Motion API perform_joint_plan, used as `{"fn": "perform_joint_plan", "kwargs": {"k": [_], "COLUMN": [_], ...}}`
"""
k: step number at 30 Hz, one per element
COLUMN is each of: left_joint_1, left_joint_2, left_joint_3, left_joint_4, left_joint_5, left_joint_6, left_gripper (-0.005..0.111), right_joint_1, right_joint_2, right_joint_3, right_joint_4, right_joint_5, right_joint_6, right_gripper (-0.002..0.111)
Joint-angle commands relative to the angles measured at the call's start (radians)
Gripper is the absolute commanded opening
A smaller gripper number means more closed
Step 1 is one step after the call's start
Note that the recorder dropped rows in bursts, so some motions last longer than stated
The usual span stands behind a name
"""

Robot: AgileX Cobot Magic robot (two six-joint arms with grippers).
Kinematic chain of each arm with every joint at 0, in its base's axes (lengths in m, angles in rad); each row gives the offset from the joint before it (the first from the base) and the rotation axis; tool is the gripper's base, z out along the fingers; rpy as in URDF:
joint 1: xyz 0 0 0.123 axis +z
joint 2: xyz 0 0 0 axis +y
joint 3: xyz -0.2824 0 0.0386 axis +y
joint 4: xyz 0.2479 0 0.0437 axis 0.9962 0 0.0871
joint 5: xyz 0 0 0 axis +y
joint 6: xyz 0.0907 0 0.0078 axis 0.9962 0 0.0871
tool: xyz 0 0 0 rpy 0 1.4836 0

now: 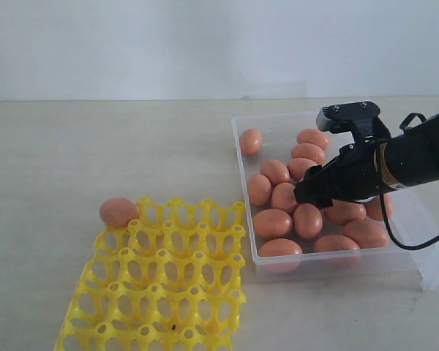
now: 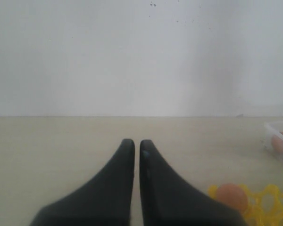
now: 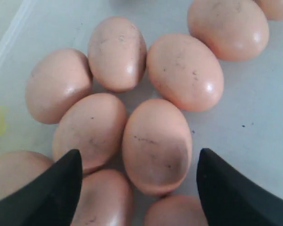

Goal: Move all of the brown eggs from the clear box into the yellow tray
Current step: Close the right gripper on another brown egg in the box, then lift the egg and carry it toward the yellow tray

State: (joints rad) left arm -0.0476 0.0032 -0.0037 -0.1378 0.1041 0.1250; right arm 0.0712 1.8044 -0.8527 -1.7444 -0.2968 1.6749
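Exterior: clear box (image 1: 278, 139) w/ brown eggs (image 1: 272, 223); 1 at yellow tray (image 1: 168, 278).

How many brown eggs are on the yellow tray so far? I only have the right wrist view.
Observer: One brown egg sits at the yellow tray's far left corner in the exterior view.
Operator: What is the other arm doing?
Observer: The left claw is shut on nothing, held high away from that tray corner.
Operator: Where exactly am I hovering?
Observer: Your right claw hangs open over the eggs in the middle of the clear box.
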Motion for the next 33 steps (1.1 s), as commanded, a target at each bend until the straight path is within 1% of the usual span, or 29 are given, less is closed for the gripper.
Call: {"fn": "perform_joint_plan", "kwargs": {"k": [1, 3, 8, 9, 10, 11, 12, 13, 14, 16, 17, 22, 28, 30, 31, 33], "left_joint_1": [0.003, 0.003, 0.003, 0.003, 0.003, 0.003, 0.003, 0.003, 0.003, 0.003, 0.003, 0.003, 0.003, 0.003, 0.003, 0.003], "left_joint_2": [-0.003, -0.003, -0.003, -0.003, -0.003, -0.003, -0.003, -0.003, -0.003, -0.003, -0.003, -0.003, -0.003, -0.003, -0.003, -0.003], "left_joint_3": [0.004, 0.004, 0.004, 0.004, 0.004, 0.004, 0.004, 0.004, 0.004, 0.004, 0.004, 0.004, 0.004, 0.004, 0.004, 0.004], "left_joint_4": [0.000, 0.000, 0.000, 0.000, 0.000, 0.000, 0.000, 0.000, 0.000, 0.000, 0.000, 0.000, 0.000, 0.000, 0.000, 0.000], "left_joint_5": [-0.001, -0.001, -0.001, -0.001, -0.001, -0.001, -0.001, -0.001, -0.006, -0.006, -0.004, -0.004, -0.004, -0.004, -0.004, -0.004], "left_joint_6": [0.003, 0.003, 0.003, 0.003, 0.003, 0.003, 0.003, 0.003, 0.003, 0.003, 0.003, 0.003, 0.003, 0.003, 0.003, 0.003], "left_gripper": [0.004, 0.004, 0.004, 0.004, 0.004, 0.004, 0.004, 0.004, 0.004, 0.004, 0.004, 0.004, 0.004, 0.004, 0.004, 0.004], "right_joint_1": [-0.001, -0.001, -0.001, -0.001, -0.001, -0.001, -0.001, -0.001, -0.001, -0.001, -0.001, -0.001, -0.001, -0.001, -0.001, -0.001], "right_joint_2": [0.021, 0.044, 0.095, 0.100, 0.102, 0.102, 0.102, 0.102, 0.102, 0.102, 0.102, 0.057, -0.094, -0.149, -0.168, -0.202], "right_joint_3": [0.004, 0.004, -0.048, -0.055, -0.057, -0.057, -0.057, -0.057, -0.057, -0.057, -0.057, -0.057, -0.057, -0.057, -0.057, -0.052], "right_joint_4": [0.000, 0.000, 0.000, 0.000, 0.000, 0.000, 0.000, 0.000, 0.000, 0.000, 0.000, 0.000, 0.016, 0.076, 0.125, 0.340], "right_joint_5": [0.076, 0.023, 0.020, 0.012, 0.010, 0.008, -0.002, -0.016, -0.040, -0.066, -0.081, -0.137, -0.025, -0.037, -0.064, -0.183], "right_joint_6": [-0.020, -0.017, -0.027, -0.029, -0.029, -0.035, -0.035, -0.037, -0.056, -0.072, -0.075, -0.075, -0.075, -0.110, -0.167, -0.389], "right_gripper": [0.061, 0.061, 0.060, 0.059, 0.053, 0.045, 0.035, 0.026, 0.014, 0.002, 0.000, 0.000, 0.000, 0.000, 0.000, 0.000]}}
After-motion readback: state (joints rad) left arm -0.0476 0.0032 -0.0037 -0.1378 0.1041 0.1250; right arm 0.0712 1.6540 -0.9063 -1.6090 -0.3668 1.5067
